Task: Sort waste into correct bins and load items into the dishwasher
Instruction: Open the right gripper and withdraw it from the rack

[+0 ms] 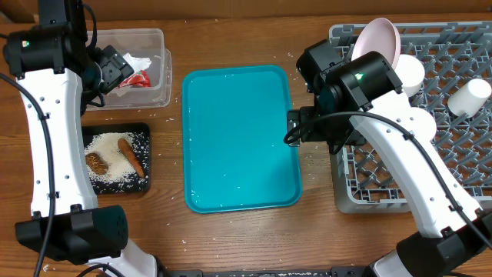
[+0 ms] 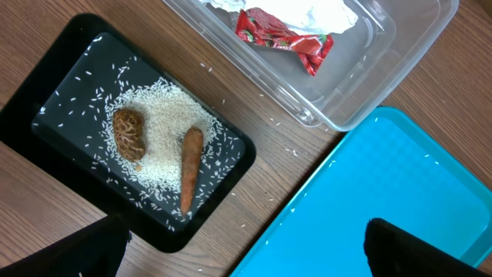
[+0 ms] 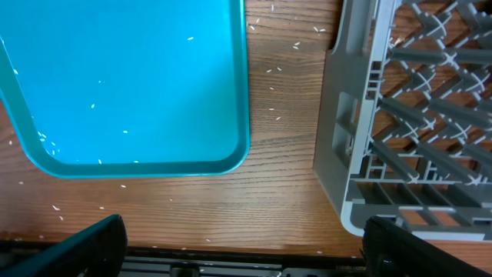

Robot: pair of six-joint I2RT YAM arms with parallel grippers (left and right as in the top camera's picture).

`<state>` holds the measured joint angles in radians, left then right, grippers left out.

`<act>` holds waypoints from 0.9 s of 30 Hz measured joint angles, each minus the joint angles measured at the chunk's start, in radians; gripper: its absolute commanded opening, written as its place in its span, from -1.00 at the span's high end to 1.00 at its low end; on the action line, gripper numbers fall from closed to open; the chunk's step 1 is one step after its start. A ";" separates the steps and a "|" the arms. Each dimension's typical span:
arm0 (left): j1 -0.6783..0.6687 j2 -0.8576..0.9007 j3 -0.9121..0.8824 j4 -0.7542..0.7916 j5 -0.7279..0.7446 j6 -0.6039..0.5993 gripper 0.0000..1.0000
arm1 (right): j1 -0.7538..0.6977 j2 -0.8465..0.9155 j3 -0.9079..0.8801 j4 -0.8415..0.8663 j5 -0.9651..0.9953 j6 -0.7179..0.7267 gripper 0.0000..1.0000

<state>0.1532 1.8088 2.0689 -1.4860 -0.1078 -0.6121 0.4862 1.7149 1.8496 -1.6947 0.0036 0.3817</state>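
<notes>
The black tray (image 1: 142, 188) holds rice (image 1: 108, 146), a brown lump (image 1: 96, 161) and a carrot (image 1: 131, 158). The left wrist view shows the same tray (image 2: 61, 108), lump (image 2: 129, 132) and carrot (image 2: 190, 165). The clear tub (image 1: 157, 88) holds a red wrapper (image 2: 284, 38) and a white napkin (image 2: 323, 14). The grey rack (image 1: 461, 154) holds a plate (image 1: 377, 40), a bowl (image 1: 407, 73) and a cup (image 1: 469, 98). My left gripper (image 2: 246, 246) is open and empty above the tub (image 1: 115, 69). My right gripper (image 3: 242, 246) is open and empty between the teal tray and the rack (image 3: 369, 115).
The large teal tray (image 1: 238, 138) lies mid-table with a few rice grains on it. It also shows in the right wrist view (image 3: 131, 77). Loose grains are scattered on the wood around it. The table's front edge is well in front of my right gripper.
</notes>
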 measured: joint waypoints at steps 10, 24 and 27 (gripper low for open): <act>0.000 0.000 0.000 0.000 0.000 0.000 -1.00 | -0.122 -0.045 0.000 0.037 -0.028 -0.097 -1.00; 0.000 0.000 0.000 0.000 0.000 0.000 -1.00 | -0.290 -0.562 -0.261 0.402 -0.110 -0.236 -1.00; 0.000 0.000 0.000 0.000 0.000 0.000 -1.00 | -0.290 -0.664 -0.475 0.595 -0.113 -0.264 -1.00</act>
<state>0.1532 1.8088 2.0686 -1.4860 -0.1074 -0.6121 0.1963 1.0512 1.3750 -1.0992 -0.1089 0.1173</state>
